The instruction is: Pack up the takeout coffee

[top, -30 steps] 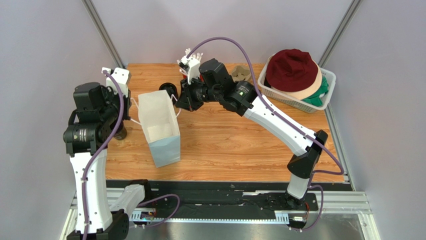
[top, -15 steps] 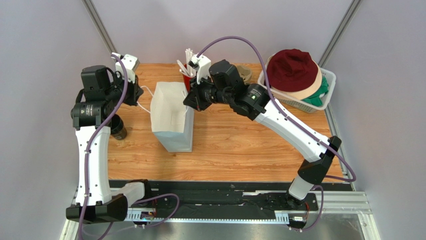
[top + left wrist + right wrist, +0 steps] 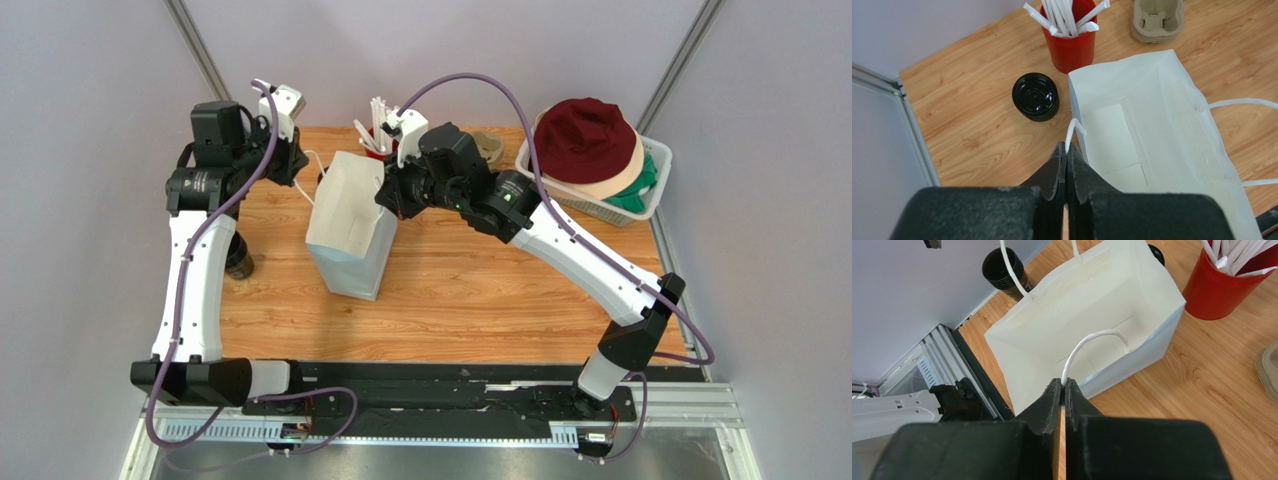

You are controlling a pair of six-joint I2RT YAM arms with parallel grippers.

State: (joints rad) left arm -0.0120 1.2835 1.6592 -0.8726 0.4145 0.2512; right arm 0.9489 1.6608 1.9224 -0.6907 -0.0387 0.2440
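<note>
A white paper bag (image 3: 350,225) stands open in the middle of the table, and its inside (image 3: 1132,145) shows nothing in it. My left gripper (image 3: 1066,149) is shut on the bag's left cord handle (image 3: 1074,131). My right gripper (image 3: 1064,384) is shut on the opposite cord handle (image 3: 1092,340). In the top view the left gripper (image 3: 297,167) and right gripper (image 3: 386,196) hold the bag mouth from either side. A stack of empty black cups stands by the left arm, left of the bag; in the right wrist view the stack sits beyond the bag.
A red cup of white straws (image 3: 1070,45) stands just behind the bag, with a squat black round piece (image 3: 1035,96) to its left. A cardboard cup carrier (image 3: 1157,20) lies further back. A white basket (image 3: 650,185) holding hats fills the back right corner.
Both arms have moved toward the back with the handles. The bag has stayed open and moved a little further right.
</note>
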